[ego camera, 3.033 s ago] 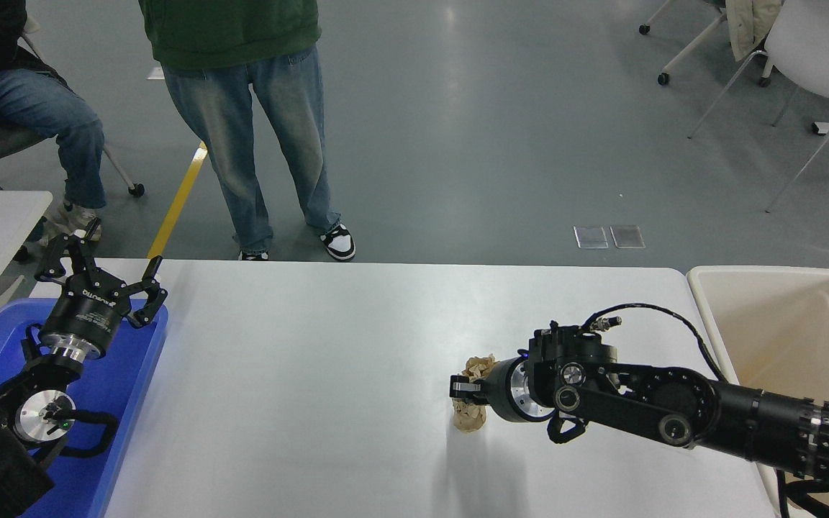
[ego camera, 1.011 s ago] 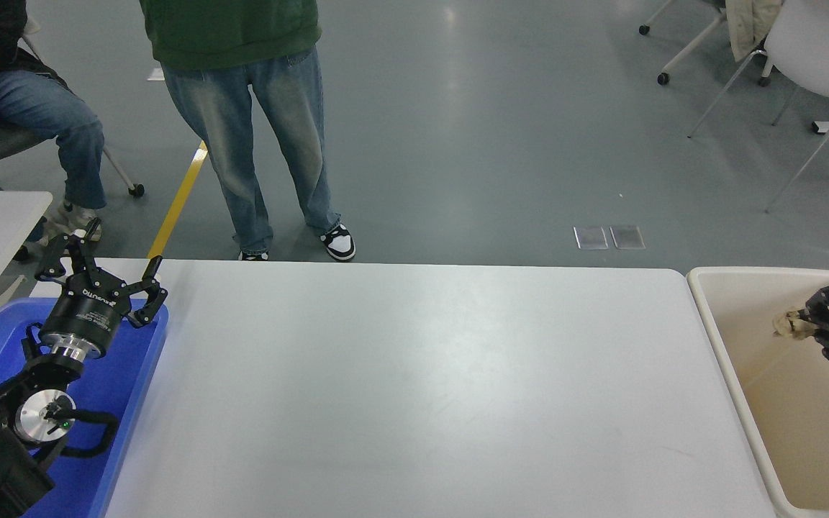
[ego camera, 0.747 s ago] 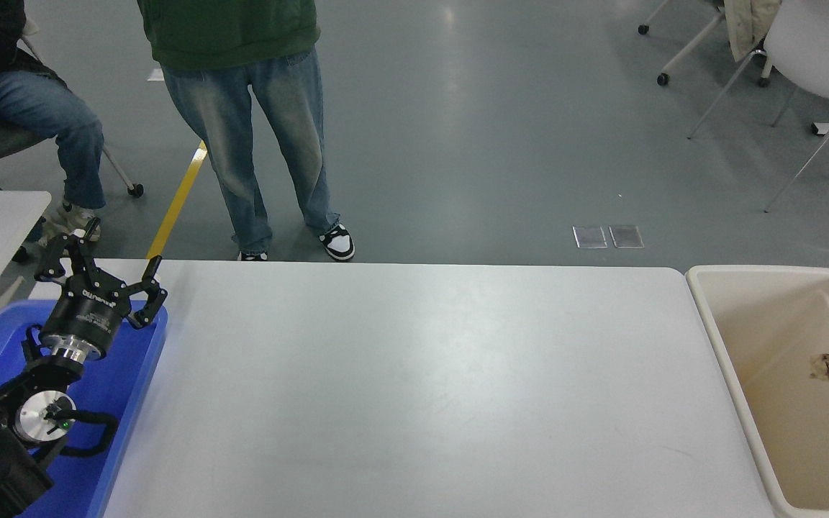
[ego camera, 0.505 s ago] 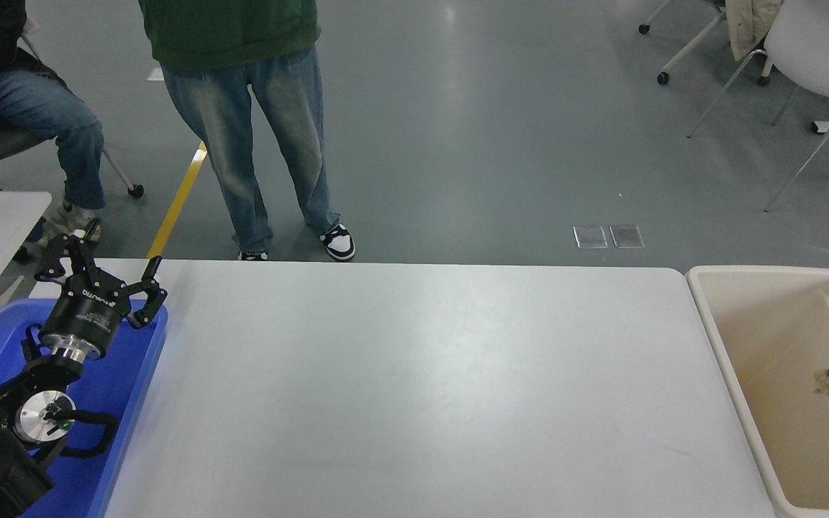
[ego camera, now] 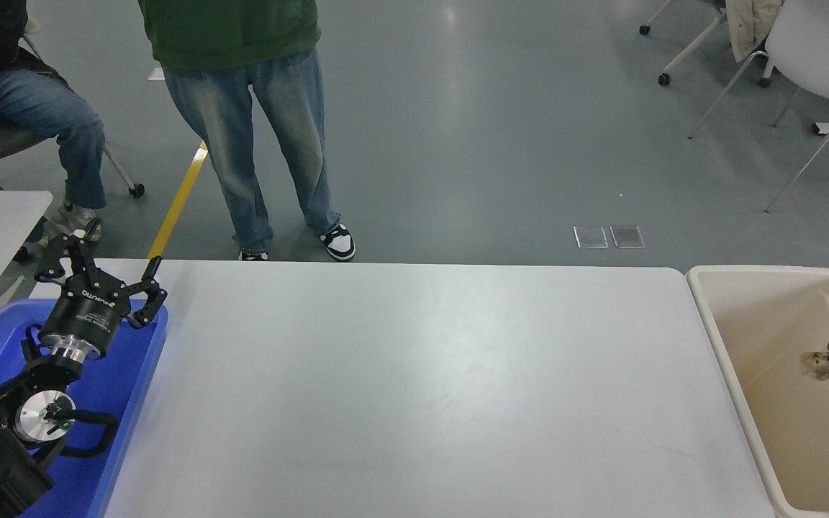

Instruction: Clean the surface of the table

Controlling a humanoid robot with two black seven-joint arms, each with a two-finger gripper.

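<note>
The table surface (ego camera: 414, 388) fills the lower middle of the head view, running from the blue tray at its left edge to the beige bin at its right edge. It is seen as a wide, smooth, matte white top with rounded far corners, marked only by soft reflections of light and a few faint smudges. No writing is seen on it.

White lettering is printed on the body of the left gripper (ego camera: 101, 272), but it is too small to be read. That gripper is held above the far end of the blue tray (ego camera: 127, 403), at the table's far left corner, with its claw spread apart and nothing between the fingers. The left arm lies over the tray at the lower left.

Just off the table's right edge, the beige bin (ego camera: 767, 316) stands open, its rim close beside the tabletop. The right gripper (ego camera: 828, 360) is seen at the picture's right edge, over the inside of the bin, and a crumpled brown paper wad (ego camera: 814, 363) is seen at its tip; whether the claw is clamped on it cannot be told.

Beyond the far edge, grey floor opens widely. A standing person (ego camera: 249, 108) is close to the far left part of that edge, a seated person (ego camera: 4, 93) is further left, and a white chair (ego camera: 817, 50) is well apart at the far right.
</note>
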